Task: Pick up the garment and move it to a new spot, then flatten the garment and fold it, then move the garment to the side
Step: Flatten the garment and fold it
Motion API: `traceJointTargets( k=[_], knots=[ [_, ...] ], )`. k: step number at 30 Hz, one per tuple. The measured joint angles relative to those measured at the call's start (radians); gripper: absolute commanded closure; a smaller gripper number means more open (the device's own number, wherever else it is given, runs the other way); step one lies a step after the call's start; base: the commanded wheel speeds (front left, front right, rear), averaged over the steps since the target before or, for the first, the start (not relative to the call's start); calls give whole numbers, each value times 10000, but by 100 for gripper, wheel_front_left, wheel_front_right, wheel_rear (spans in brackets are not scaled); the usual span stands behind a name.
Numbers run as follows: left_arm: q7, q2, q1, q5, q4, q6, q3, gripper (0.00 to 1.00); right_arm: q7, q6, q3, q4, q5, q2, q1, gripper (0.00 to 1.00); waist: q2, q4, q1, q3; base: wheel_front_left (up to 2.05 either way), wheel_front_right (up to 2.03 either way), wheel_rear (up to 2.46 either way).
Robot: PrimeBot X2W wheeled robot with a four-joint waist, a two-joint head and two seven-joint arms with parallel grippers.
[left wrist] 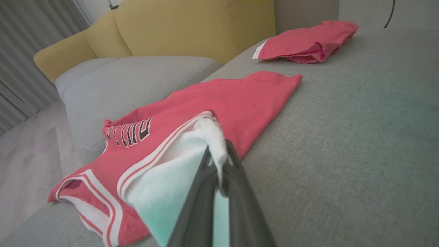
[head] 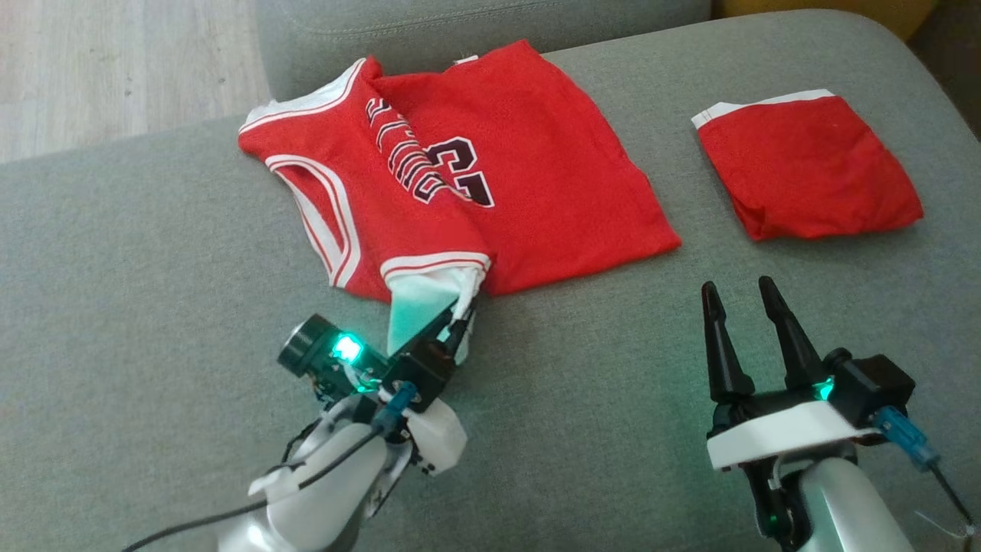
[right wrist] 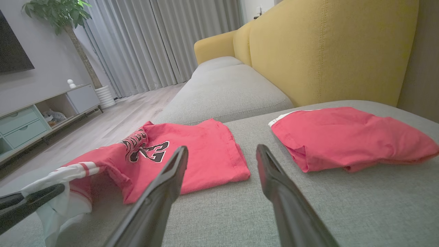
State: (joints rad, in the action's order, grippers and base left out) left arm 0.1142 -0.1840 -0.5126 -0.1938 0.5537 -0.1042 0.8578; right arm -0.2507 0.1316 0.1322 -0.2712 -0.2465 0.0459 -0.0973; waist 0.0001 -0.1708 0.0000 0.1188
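Observation:
A red basketball jersey, the garment (head: 490, 165) (left wrist: 223, 103) (right wrist: 202, 151), lies partly folded on the grey sofa seat with white trim and dark lettering showing. My left gripper (head: 465, 307) (left wrist: 219, 154) is shut on a white-lined corner of it at the near edge, the fabric pinched between the fingers and lifted a little. In the right wrist view that gripper (right wrist: 51, 192) shows at the lower left with the white cloth in it. My right gripper (head: 739, 291) (right wrist: 222, 152) stands open over bare cushion, to the right of the jersey, holding nothing.
A second red folded garment (head: 805, 172) (left wrist: 305, 41) (right wrist: 349, 137) lies at the right of the seat. Behind are a yellow sofa back (right wrist: 325, 48), another grey cushion (right wrist: 226, 92), and wooden floor (head: 115, 69) at the left.

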Motion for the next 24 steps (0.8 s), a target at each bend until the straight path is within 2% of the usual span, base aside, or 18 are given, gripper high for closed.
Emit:
traceJointTargets(
  k=[8,9,10,11,17,20,24],
  knots=[
    [-704,431,43,-121,-293,176,368,100,0,0,142,-33,-21,0,-2,0,0,-232,0,78,0,0,0],
    [-704,523,53,-207,-261,176,372,65,0,0,167,-38,-31,0,-4,0,0,-274,0,99,0,0,0],
    [-702,619,59,-309,-215,174,368,11,0,0,176,-44,-31,0,-5,0,0,-312,0,122,0,0,0],
    [-692,696,58,-362,-176,174,374,0,0,0,176,-44,-36,0,-6,0,0,-344,0,146,0,0,0],
    [-25,970,58,-663,-146,265,376,0,0,0,98,-58,-86,2,-5,0,0,-339,0,205,0,0,0],
    [458,999,64,-989,-245,238,58,0,0,0,63,-88,-86,2,-4,0,0,-207,0,177,0,0,0],
    [924,951,133,-1463,-520,-232,-750,0,0,0,-44,-100,-86,2,6,0,0,46,1,126,0,0,0]
  ],
)
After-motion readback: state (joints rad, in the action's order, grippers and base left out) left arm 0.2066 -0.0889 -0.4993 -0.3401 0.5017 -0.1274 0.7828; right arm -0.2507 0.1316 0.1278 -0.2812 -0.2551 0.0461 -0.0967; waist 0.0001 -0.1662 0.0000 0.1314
